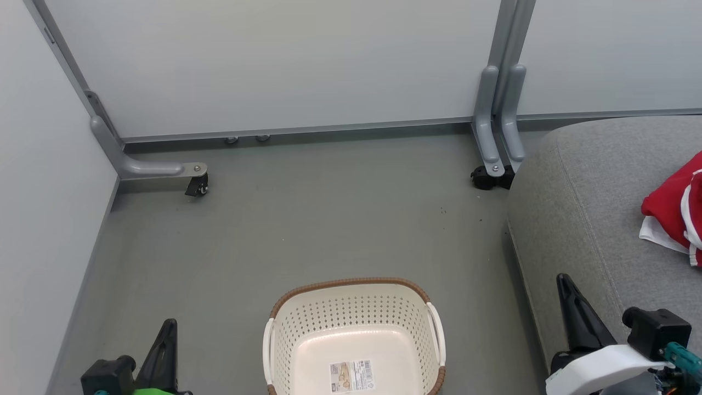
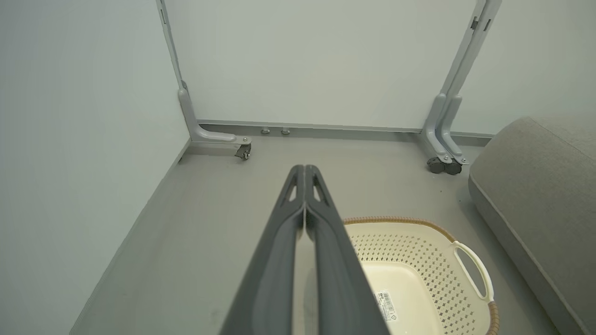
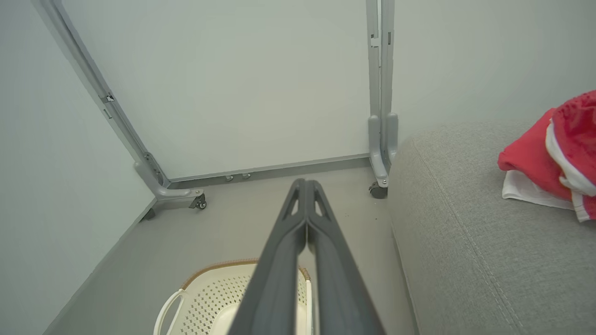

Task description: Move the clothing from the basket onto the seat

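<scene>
The cream basket [image 1: 351, 307] with a brown rim stands on the floor at the bottom centre, holding nothing but its label sticker [image 1: 351, 376]. Red clothing with white trim [image 1: 677, 211] lies on the grey seat [image 1: 581, 208] at the right. In the right wrist view the same clothing [image 3: 554, 153] rests on the seat [image 3: 465, 242]. My left gripper [image 1: 167, 326] is at the lower left, shut and holding nothing, left of the basket [image 2: 419, 265]. My right gripper [image 1: 565, 282] is at the lower right, shut and holding nothing, over the seat's front edge.
Pale partition panels on grey wheeled feet [image 1: 194, 178] [image 1: 491, 175] close off the back and left. Bare grey floor [image 1: 329, 219] lies between the panels, the basket and the seat.
</scene>
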Controlling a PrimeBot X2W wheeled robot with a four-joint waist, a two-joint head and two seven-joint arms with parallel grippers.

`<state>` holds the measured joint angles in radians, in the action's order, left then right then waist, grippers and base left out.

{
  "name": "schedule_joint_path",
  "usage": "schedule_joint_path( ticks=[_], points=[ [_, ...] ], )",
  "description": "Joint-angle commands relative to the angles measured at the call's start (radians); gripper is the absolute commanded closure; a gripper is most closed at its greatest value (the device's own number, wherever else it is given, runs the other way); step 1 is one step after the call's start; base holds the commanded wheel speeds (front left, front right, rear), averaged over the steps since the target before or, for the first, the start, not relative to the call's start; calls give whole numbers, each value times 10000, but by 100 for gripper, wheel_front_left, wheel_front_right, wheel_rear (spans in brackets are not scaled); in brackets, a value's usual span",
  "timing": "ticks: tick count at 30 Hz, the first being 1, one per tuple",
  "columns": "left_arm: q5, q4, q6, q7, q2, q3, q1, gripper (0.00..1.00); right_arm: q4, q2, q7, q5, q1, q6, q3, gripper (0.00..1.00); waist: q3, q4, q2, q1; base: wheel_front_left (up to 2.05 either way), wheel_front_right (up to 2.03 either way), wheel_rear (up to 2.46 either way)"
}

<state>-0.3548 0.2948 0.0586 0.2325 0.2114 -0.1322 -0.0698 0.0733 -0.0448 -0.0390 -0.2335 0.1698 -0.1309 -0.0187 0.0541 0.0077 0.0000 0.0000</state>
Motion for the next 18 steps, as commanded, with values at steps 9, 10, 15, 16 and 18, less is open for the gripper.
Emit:
schedule_joint_path(
  ticks=[9,10,15,16,18],
  points=[
    [-1808,-217,135,-460,-148,411,425,100,-342,-184,99,-2120,-547,0,13,100,-46,-6,0,0,0,0,0],
    [-1988,-226,143,-505,-172,443,447,100,-388,-195,110,-2324,-586,0,14,100,-51,-7,0,0,0,0,0],
    [-2732,-255,186,-709,-268,583,543,100,-583,-235,159,-3188,-750,0,13,100,-74,-10,0,0,0,0,0],
    [-2892,-261,195,-752,-290,614,567,100,-625,-244,169,-3376,-785,1,11,100,-79,-11,0,0,0,0,0],
    [-3192,-272,210,-833,-331,667,608,100,-701,-258,188,-3712,-845,0,9,100,-88,-12,0,0,0,0,0]
  ],
)
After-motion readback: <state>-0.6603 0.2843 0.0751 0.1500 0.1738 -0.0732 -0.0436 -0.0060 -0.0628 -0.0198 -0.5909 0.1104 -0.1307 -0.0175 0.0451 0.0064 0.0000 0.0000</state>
